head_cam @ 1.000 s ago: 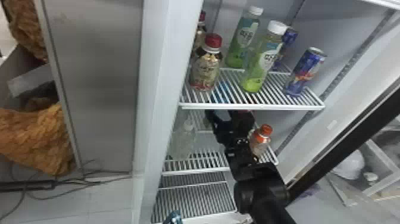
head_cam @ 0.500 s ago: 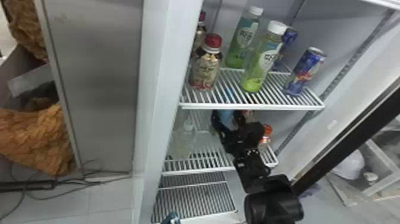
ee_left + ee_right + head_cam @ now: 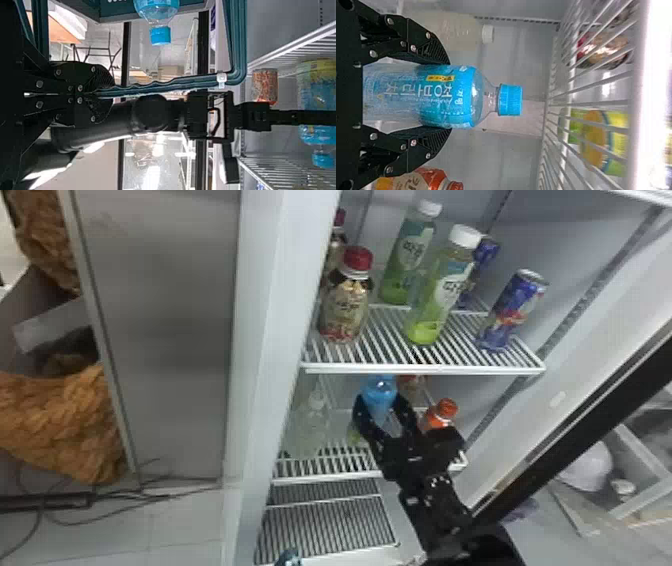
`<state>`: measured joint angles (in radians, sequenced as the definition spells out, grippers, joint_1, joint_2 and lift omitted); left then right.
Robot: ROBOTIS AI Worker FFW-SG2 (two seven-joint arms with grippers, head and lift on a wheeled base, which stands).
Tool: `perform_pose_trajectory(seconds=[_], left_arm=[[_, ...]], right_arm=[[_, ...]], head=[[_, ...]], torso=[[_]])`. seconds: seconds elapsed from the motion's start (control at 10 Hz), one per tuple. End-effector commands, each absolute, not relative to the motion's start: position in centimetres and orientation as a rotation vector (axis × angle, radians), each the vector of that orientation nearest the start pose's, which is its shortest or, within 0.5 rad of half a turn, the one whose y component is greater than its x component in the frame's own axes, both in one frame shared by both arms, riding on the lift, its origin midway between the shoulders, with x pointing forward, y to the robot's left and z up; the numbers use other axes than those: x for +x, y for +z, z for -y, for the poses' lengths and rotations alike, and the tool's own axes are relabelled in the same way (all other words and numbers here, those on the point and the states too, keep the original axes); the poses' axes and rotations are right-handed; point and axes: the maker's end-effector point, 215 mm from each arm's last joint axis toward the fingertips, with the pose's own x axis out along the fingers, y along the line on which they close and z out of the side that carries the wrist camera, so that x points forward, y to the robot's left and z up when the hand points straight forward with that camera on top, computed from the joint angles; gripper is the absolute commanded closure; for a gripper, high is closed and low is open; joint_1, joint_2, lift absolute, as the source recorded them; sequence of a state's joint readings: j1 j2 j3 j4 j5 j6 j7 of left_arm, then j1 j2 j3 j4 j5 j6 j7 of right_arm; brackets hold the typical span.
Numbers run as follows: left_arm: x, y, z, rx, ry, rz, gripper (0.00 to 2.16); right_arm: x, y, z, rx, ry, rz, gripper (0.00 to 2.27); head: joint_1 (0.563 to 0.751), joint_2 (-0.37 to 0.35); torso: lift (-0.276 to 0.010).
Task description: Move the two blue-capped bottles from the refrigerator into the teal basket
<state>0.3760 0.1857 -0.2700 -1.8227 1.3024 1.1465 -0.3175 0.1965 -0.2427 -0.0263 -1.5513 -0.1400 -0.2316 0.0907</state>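
My right gripper (image 3: 385, 417) stands in the refrigerator's middle compartment, around a blue-capped bottle (image 3: 380, 391). In the right wrist view that bottle (image 3: 447, 99) stands upright with my right gripper (image 3: 450, 97) shut on its label from both sides, cap beyond the fingertips. My left gripper (image 3: 97, 93) is shut on the handle (image 3: 174, 82) of the teal basket (image 3: 148, 8). The other blue-capped bottle (image 3: 158, 14) is at the basket, its shoulder and cap sticking out past the rim. The left wrist view also shows the held bottle (image 3: 317, 134) between the shelves, partly behind the right gripper.
An orange-capped bottle (image 3: 441, 415) stands just right of my right gripper, a clear bottle (image 3: 312, 420) to its left. The upper shelf's front edge (image 3: 425, 368) runs close above the held bottle. The refrigerator's side wall (image 3: 270, 340) rises at the left.
The blue-capped bottle, mostly hidden a second ago, has come into sight between the right gripper's fingers. The right forearm has swung toward the right, and the gripper has turned a little.
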Motion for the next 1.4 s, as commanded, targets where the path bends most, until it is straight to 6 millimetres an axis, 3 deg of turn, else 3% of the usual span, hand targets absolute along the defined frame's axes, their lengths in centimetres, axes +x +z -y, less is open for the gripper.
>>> perform_pose_trajectory(seconds=[0.0,0.4,1.0,1.3], left_arm=[[18.5,-41.6,9.5,-1.224,-1.095,-1.181,1.14],[18.5,-41.5,9.4,-1.225,-1.095,-1.180,1.14],[18.1,-41.8,9.2,-1.231,-1.090,-1.188,1.14],[18.0,-41.8,9.1,-1.233,-1.088,-1.189,1.14]], right_arm=[[50.0,-36.8,30.1,-0.095,0.076,0.033,0.59],[44.2,-35.1,31.1,-0.096,0.055,0.003,0.59],[35.1,-31.1,25.7,0.032,0.164,-0.077,0.59],[31.3,-32.2,24.2,0.070,0.214,-0.235,0.59]], head=[[0.695,-0.350],[0.695,-0.350],[0.695,-0.350],[0.695,-0.350]], torso=[[-0.139],[-0.139],[-0.139],[-0.139]])
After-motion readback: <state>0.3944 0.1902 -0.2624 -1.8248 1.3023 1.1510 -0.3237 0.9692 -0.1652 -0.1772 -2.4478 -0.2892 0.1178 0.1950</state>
